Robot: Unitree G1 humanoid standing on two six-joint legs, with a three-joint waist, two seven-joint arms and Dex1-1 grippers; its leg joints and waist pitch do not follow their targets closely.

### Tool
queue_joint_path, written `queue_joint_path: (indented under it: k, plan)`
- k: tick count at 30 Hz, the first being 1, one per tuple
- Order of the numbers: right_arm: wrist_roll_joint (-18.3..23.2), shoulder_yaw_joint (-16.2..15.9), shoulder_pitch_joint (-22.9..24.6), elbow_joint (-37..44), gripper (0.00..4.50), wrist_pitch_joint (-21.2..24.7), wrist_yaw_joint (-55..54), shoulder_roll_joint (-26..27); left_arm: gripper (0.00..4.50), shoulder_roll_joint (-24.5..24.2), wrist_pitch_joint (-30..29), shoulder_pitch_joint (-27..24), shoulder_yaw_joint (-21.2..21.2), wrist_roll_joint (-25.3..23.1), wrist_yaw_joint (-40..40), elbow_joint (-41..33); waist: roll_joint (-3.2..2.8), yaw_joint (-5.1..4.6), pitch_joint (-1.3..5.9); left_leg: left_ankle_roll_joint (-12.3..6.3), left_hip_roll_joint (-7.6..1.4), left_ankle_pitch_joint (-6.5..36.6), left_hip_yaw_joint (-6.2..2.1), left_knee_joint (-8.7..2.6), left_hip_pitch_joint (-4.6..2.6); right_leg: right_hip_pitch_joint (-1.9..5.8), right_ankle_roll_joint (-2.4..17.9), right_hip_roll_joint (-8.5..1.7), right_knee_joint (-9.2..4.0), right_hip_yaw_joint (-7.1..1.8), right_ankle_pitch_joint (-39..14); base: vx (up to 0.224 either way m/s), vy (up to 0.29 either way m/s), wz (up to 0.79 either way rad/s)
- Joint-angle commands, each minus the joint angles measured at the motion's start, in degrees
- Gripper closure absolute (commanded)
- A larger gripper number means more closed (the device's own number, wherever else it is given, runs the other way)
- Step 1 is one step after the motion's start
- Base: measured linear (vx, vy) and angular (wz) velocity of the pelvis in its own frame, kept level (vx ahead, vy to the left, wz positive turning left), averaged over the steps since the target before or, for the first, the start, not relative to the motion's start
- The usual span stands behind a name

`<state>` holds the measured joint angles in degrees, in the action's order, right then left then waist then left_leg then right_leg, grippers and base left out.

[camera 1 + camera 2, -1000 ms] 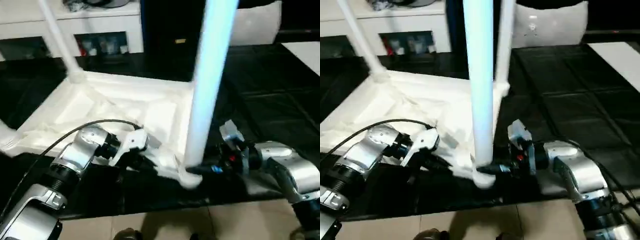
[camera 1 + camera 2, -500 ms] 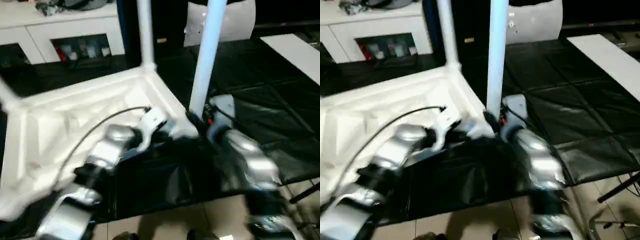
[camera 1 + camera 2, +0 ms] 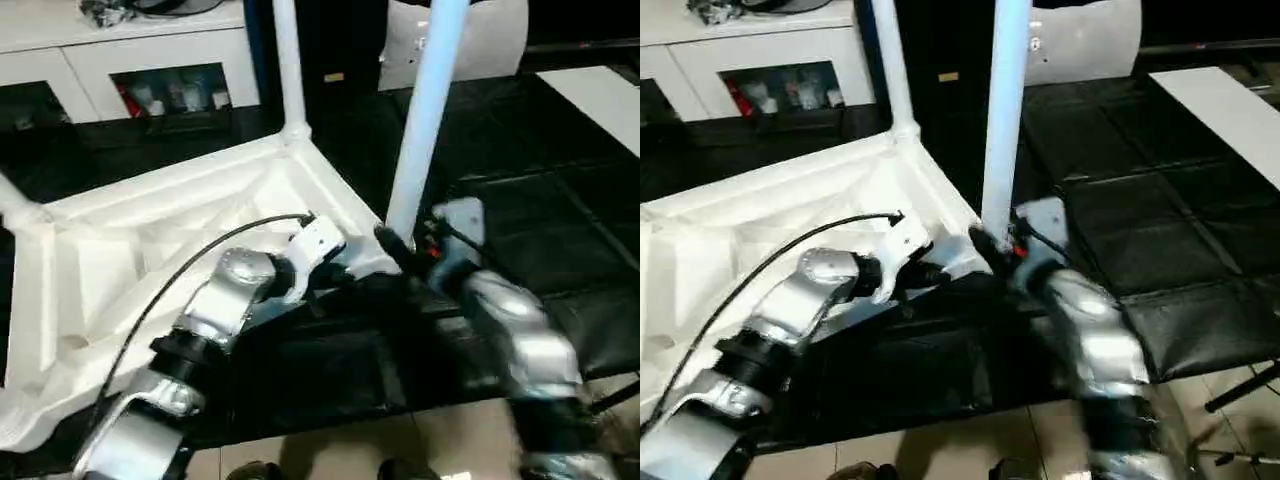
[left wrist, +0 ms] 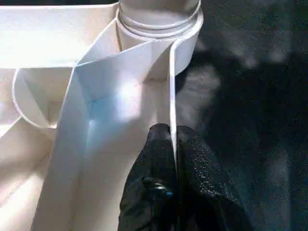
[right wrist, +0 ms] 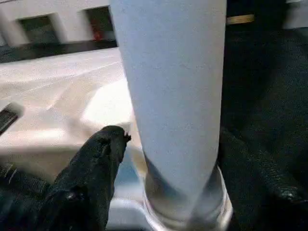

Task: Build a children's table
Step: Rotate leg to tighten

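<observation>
In the head views, the children's table (image 3: pixel 150 240) lies upside down on a work table covered in black sheeting, its ribbed underside facing up and its legs rising from the corner sockets. One leg (image 3: pixel 425 110) stands at the near corner, another (image 3: pixel 288 60) at the far corner. The left pincer (image 3: pixel 335 275) reaches along the near rim of the top, close beside the near corner. The right pincer (image 3: pixel 395 245) sits at the foot of the near leg, its silver forearm coming in from the right. A white cabinet (image 3: pixel 150 60) with glass doors stands behind. In the left wrist view, the left pincer (image 4: pixel 172 144) is clamped together on the thin raised rim of the tabletop, one finger (image 4: pixel 156 159) on each side, just short of the corner socket. In the right wrist view, the right pincer (image 5: pixel 173 159) straddles the near leg (image 5: pixel 168 86) just above its socket, with one finger (image 5: pixel 103 154) on either side; whether they press on the leg I cannot tell.
</observation>
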<state>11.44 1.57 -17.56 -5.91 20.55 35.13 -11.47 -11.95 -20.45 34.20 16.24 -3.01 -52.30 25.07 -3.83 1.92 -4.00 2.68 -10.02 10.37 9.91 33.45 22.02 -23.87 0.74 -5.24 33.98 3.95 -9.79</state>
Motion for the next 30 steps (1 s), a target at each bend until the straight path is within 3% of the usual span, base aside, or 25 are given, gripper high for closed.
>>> queue_joint_path:
  k: [1,2,3,6,8,9,10,11,12,17,18,20,23,30]
  plan:
    - [1.53,-3.91,0.83,0.89,0.88,0.41,5.69,-0.20,4.50,-0.20,2.93,0.10,-0.02,1.56,-1.72,-1.70,0.70,0.29,3.93,-6.65,-2.25,8.97,-0.59,-3.38,-0.34,3.93,13.40,-2.94,-4.01,-2.22,-8.60,0.000,0.000,0.00]
    - [2.24,-4.07,1.11,0.89,0.73,-0.46,11.30,-4.23,4.50,-2.55,5.95,-0.38,0.97,1.97,-6.14,-1.36,0.56,0.32,3.91,-6.14,-2.28,9.84,-0.62,-3.42,-0.39,3.87,13.20,-2.98,-4.15,-2.21,-10.76,0.000,0.000,0.00]
    - [2.33,-4.09,1.11,0.88,0.60,-0.54,11.95,-4.68,4.50,-2.82,6.27,-0.43,1.08,2.02,-6.67,-1.31,0.62,0.42,3.89,-5.69,-2.30,10.82,-0.70,-3.45,-0.42,3.93,12.75,-3.00,-4.29,-2.18,-12.71,0.000,0.000,0.00]
    - [4.20,-5.04,0.58,0.23,0.50,-1.90,23.68,-11.65,4.50,-7.71,12.14,-0.71,3.56,2.46,-16.56,0.01,0.73,0.57,4.04,-5.67,-2.53,11.33,-0.74,-3.47,-0.52,3.93,12.62,-2.99,-4.17,-2.25,-13.05,0.000,0.000,0.00]
    - [5.06,-5.87,0.11,-0.15,0.50,-2.40,28.26,-13.92,4.50,-9.50,14.93,-0.59,4.47,2.65,-20.66,0.88,0.80,0.77,4.00,-5.96,-2.58,11.33,-0.68,-3.43,-0.51,3.87,12.86,-2.96,-4.09,-2.22,-12.79,0.000,0.000,0.00]
    - [5.21,-6.00,0.04,-0.19,0.50,-2.47,28.95,-14.23,4.50,-9.73,15.19,-0.58,4.54,2.73,-21.26,0.99,0.55,1.06,4.04,-6.09,-2.79,10.93,-0.57,-3.38,-0.74,3.56,13.30,-2.96,-3.98,-2.28,-12.11,0.000,0.000,0.00]
    - [5.59,-6.85,-0.35,-0.48,0.50,-2.96,32.15,-15.59,4.50,-10.70,16.59,-0.45,4.82,3.20,-24.11,1.59,0.87,1.15,4.09,-6.18,-2.80,10.72,-0.50,-3.33,-0.72,3.53,13.48,-2.93,-3.91,-2.27,-11.79,0.000,0.000,0.00]
    - [5.65,-7.29,-0.54,-0.65,0.50,-3.24,33.53,-16.17,4.50,-11.10,17.32,-0.35,4.92,3.42,-25.39,1.90,0.68,1.66,4.15,-6.24,-2.88,10.36,-0.54,-3.27,-0.76,3.55,13.80,-3.09,-3.71,-2.24,-11.68,0.000,0.000,0.00]
    - [5.45,-7.87,-0.76,-0.96,0.50,-4.27,35.18,-16.67,4.50,-11.50,17.86,-0.10,5.01,3.52,-26.40,2.40,0.92,1.89,4.24,-6.25,-2.97,9.70,-0.44,-3.23,-0.82,3.43,14.22,-3.04,-3.53,-2.29,-10.72,0.000,0.000,0.00]
    - [5.89,-10.03,-1.55,-1.64,0.50,-5.90,41.11,-18.31,4.50,-12.96,20.16,0.66,5.84,3.88,-30.88,4.02,1.00,3.15,4.34,-6.39,-3.05,8.82,-0.40,-3.06,-0.89,3.41,14.82,-3.26,-3.19,-2.40,-9.56,0.000,0.000,0.00]
    - [6.74,-11.25,-2.79,-2.50,0.50,-5.55,45.01,-18.95,4.50,-13.81,21.12,1.35,6.97,4.14,-34.58,4.68,1.61,3.18,4.26,-6.38,-2.93,8.95,-0.31,-3.06,-0.77,3.50,14.57,-3.25,-3.32,-2.37,-10.33,0.000,0.000,0.00]
    - [7.02,-11.54,-3.22,-2.85,0.65,-5.42,46.24,-19.09,4.50,-14.03,21.75,1.63,7.43,4.15,-35.71,4.99,1.27,3.31,4.26,-6.33,-2.94,9.03,-0.41,-3.04,-0.73,3.47,14.27,-3.36,-3.28,-2.38,-11.77,0.000,0.000,0.00]
    - [7.73,-12.97,-4.74,-4.27,0.94,-4.41,50.07,-19.70,4.50,-13.92,23.47,2.67,7.99,4.45,-38.95,6.77,1.28,3.51,4.11,-5.57,-3.09,10.22,-0.41,-3.15,-0.95,3.24,13.89,-3.34,-3.44,-2.47,-13.85,0.000,0.000,0.00]
    - [7.42,-15.28,-6.95,-6.51,1.37,-3.87,54.63,-20.62,4.50,-14.37,24.62,3.54,10.61,5.82,-40.20,7.08,1.25,4.29,4.20,-5.16,-3.14,9.70,-0.43,-3.08,-1.01,3.26,14.61,-3.35,-3.09,-2.53,-12.13,0.000,0.000,0.00]
